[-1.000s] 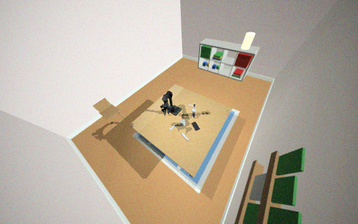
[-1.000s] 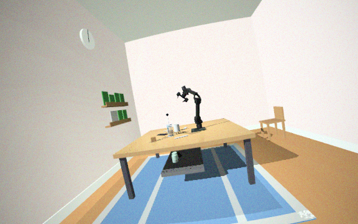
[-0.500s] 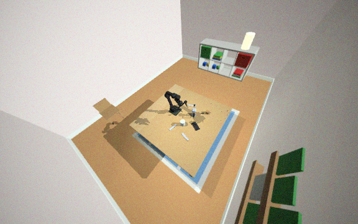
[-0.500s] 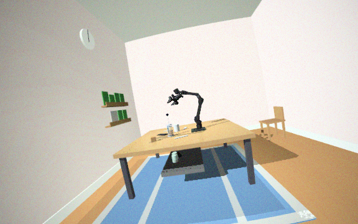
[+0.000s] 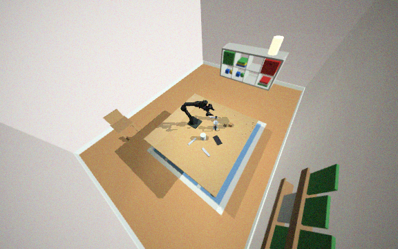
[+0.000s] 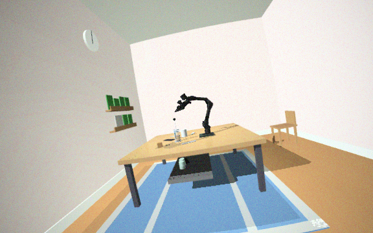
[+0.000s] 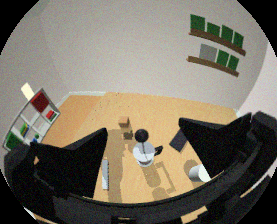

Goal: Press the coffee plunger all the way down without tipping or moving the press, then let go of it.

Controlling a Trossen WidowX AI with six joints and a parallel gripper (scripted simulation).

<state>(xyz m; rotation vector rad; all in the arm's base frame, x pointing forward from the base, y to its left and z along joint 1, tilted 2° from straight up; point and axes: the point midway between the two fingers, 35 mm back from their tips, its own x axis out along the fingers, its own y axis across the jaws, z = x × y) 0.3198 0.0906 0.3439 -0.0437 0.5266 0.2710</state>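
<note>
The coffee press (image 5: 215, 125) (image 6: 177, 134) (image 7: 145, 153) stands upright on the table, its dark handle (image 7: 158, 150) on the right in the wrist view. The plunger's black knob (image 5: 215, 117) (image 6: 174, 119) (image 7: 141, 135) stands high above the body on a thin rod, so the plunger is up. My gripper (image 5: 212, 111) (image 6: 176, 110) (image 7: 143, 126) is open and empty, above the knob and touching nothing. In the wrist view the knob shows between and just below the level of the two fingertips.
A white mug (image 5: 203, 136) (image 6: 184, 133) (image 7: 198, 173) and a dark flat slab (image 5: 217, 140) (image 7: 178, 140) lie near the press on the handle side. A small wooden block (image 5: 231, 125) (image 6: 160, 145) (image 7: 124, 121) is beyond it. Pale bars (image 5: 206, 152) (image 7: 105, 174) lie around on the table.
</note>
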